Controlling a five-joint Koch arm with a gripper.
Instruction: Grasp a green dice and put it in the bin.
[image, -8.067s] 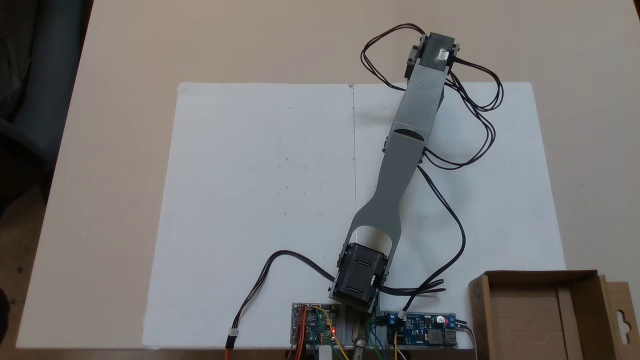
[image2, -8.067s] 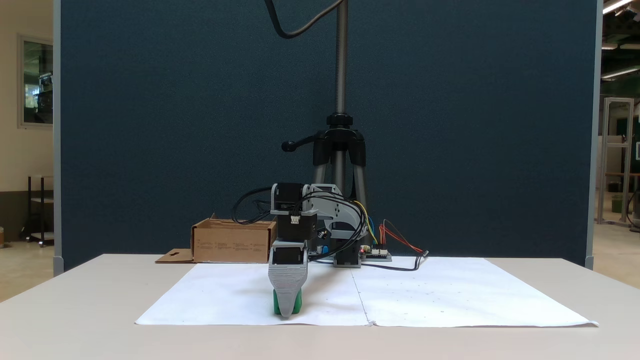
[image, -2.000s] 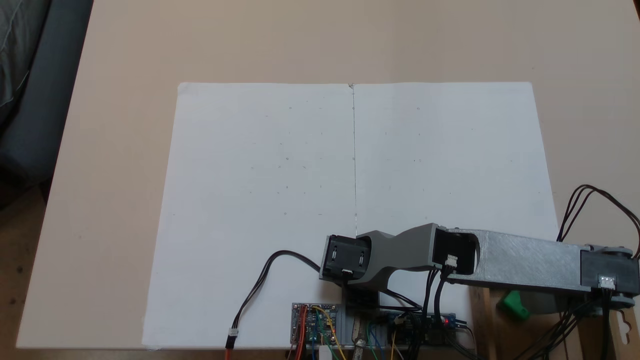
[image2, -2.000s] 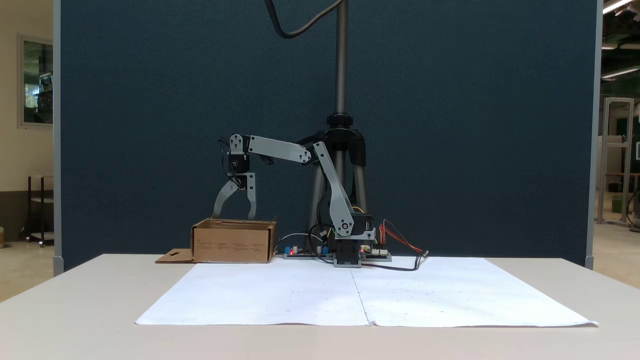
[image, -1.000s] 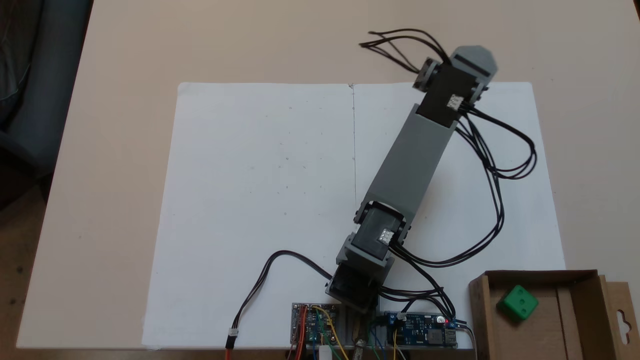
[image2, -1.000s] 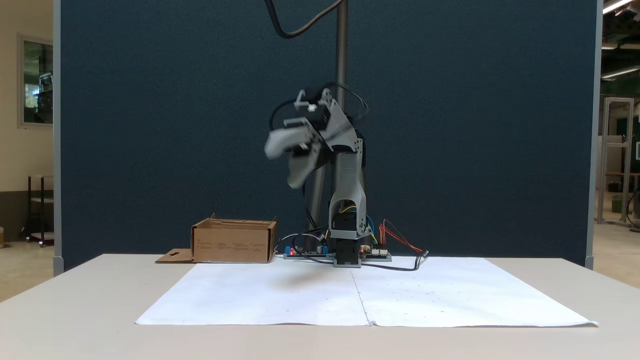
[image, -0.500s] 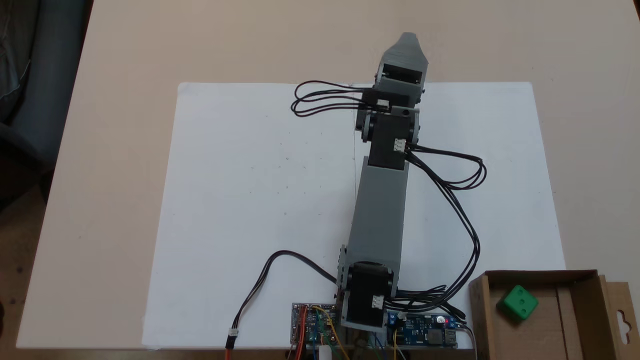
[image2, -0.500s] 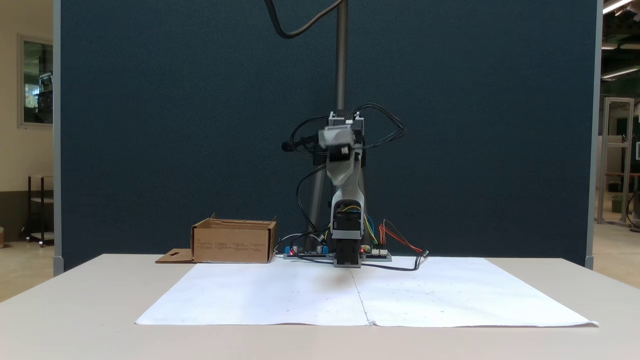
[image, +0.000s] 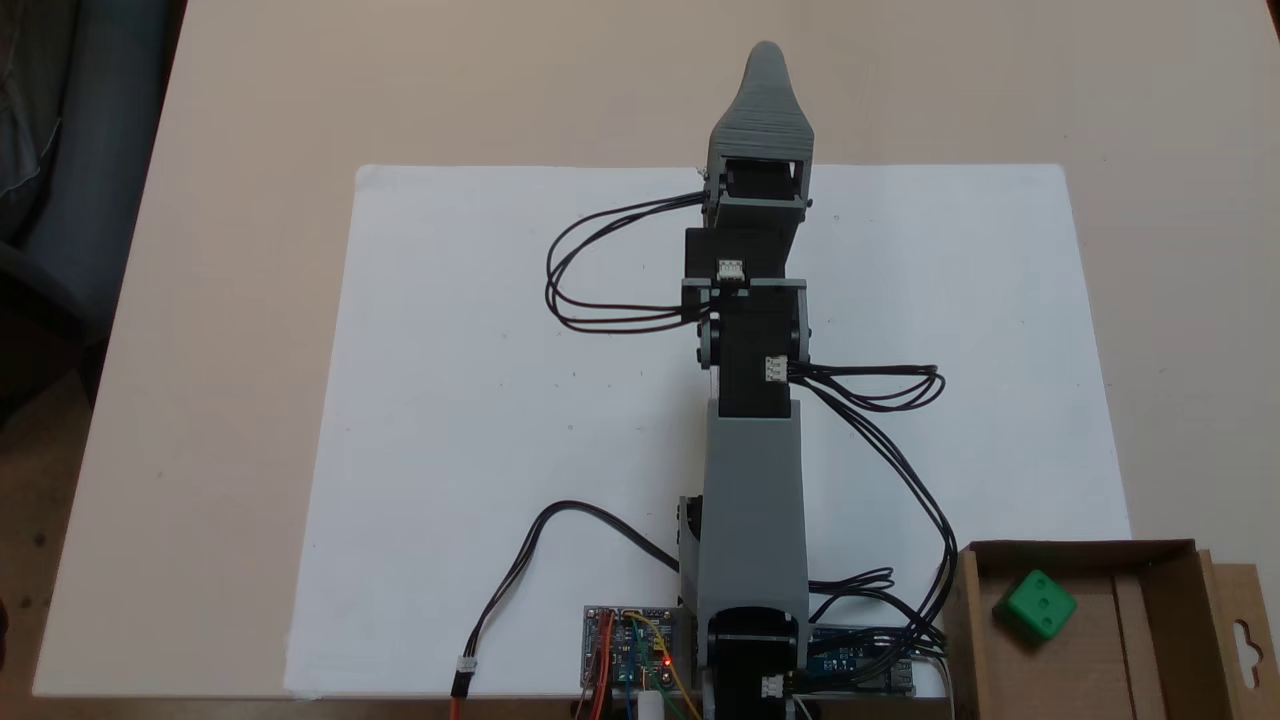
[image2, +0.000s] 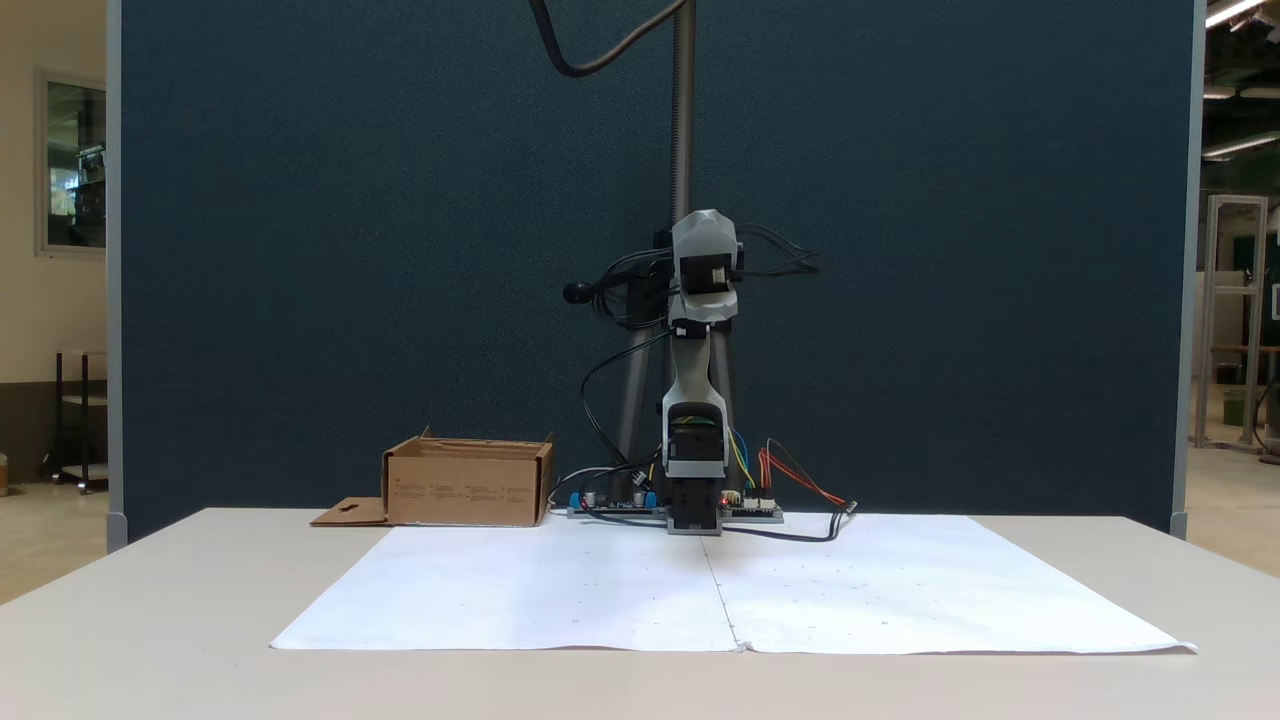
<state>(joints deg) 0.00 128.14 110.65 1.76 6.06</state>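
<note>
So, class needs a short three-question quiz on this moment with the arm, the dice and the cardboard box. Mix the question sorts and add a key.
1. True or false: the green dice lies inside the bin.
2. In the top-down fixed view, the bin sits at which corner? A) upper left B) lower right C) upper right
3. Fill in: the gripper points away from the bin and holds ____.

Key: 1 true; 2 B; 3 nothing.

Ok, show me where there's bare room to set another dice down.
The white paper is bare on its left half in the top view, between the arm and the paper's left edge. The right half has cables looping across. Crowded: the circuit boards at the base, and the bin holding the green dice.
</note>
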